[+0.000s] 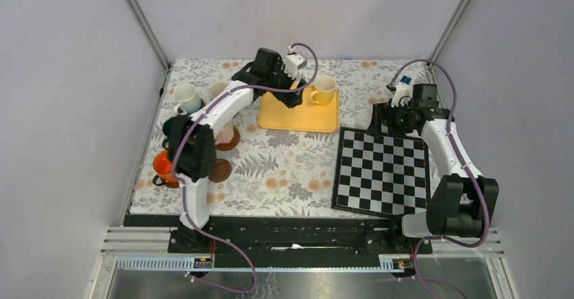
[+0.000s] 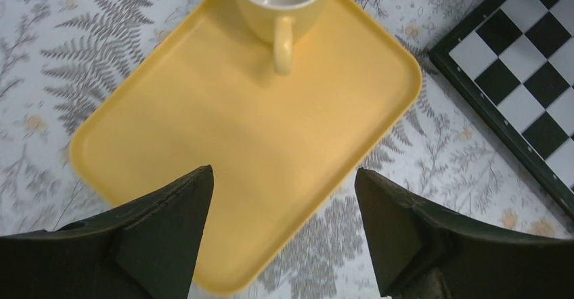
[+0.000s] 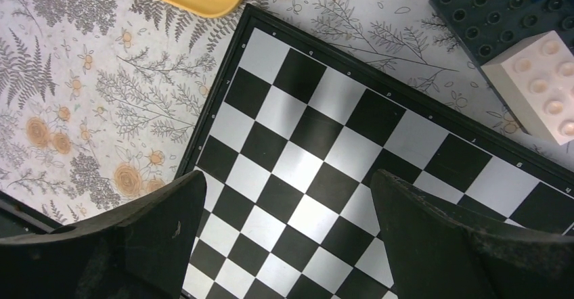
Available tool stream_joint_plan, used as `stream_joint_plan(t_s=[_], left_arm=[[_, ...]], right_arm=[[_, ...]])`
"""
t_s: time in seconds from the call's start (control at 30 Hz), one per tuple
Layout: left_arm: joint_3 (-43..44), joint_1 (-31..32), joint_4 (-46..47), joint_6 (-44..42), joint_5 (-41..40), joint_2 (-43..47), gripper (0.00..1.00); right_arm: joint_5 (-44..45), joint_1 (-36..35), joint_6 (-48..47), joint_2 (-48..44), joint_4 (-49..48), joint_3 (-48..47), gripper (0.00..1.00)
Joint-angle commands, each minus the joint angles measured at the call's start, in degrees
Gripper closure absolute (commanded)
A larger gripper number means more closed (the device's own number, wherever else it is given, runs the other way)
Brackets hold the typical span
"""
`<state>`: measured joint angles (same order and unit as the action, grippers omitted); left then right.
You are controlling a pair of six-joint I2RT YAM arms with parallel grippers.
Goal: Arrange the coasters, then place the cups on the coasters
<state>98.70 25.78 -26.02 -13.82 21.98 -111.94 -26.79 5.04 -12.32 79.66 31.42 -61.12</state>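
A yellow cup [image 1: 323, 89] [image 2: 281, 1] stands on the far right corner of the yellow tray [image 1: 298, 118] [image 2: 223, 143], its handle [image 2: 283, 45] pointing at my left gripper. My left gripper [image 1: 292, 97] [image 2: 284, 177] hovers over the tray just short of the cup, open with nothing between its fingers. At the left, a pale blue cup [image 1: 186, 97], a dark green cup [image 1: 168, 127], an orange cup [image 1: 164, 166] and a pink cup [image 1: 227, 136] sit on coasters, partly hidden by my left arm. One dark brown coaster [image 1: 220, 170] lies bare. My right gripper [image 1: 379, 120] [image 3: 288, 184] is open above the chequered board.
The black-and-white chequered board [image 1: 382, 170] [image 3: 325, 150] lies at the right. Toy bricks, a dark one [image 3: 501, 15] and a white one [image 3: 541, 82], lie beyond its far edge. A pale cup [image 1: 218, 89] stands at the far left behind my left arm.
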Motion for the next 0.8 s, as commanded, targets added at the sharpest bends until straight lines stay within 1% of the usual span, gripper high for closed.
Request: stream_joint_plan(t_s=[0.0, 0.1, 0.2, 0.43, 0.63, 0.77], left_arm=[[9.1, 2.6, 2.4, 1.6, -1.4, -6.9, 0.18], [13.5, 4.4, 2.4, 1.5, -2.4, -12.2, 0.21], [17.6, 5.6, 2.4, 1.3, -3.4, -16.7, 0.28], [24.8, 6.4, 2.8, 1.3, -5.4, -24.1, 0.34], [25.8, 6.4, 6.0, 0.6, -7.4, -26.9, 0.42], [27.2, 6.4, 6.9, 0.2, -8.6, -28.1, 0.53]], right_arm=[[1.6, 0.9, -2.4, -0.2, 0.4, -0.7, 0.02], [1.7, 1.7, -3.1, -0.3, 0.6, -0.5, 0.02], [1.7, 2.1, -3.6, -0.5, 0.8, -0.2, 0.02], [1.4, 2.3, -3.9, -0.7, 0.8, 0.2, 0.02], [1.2, 2.3, -4.1, -1.1, 1.0, 0.0, 0.02], [1.4, 2.4, -4.4, -1.2, 1.2, 0.0, 0.02]])
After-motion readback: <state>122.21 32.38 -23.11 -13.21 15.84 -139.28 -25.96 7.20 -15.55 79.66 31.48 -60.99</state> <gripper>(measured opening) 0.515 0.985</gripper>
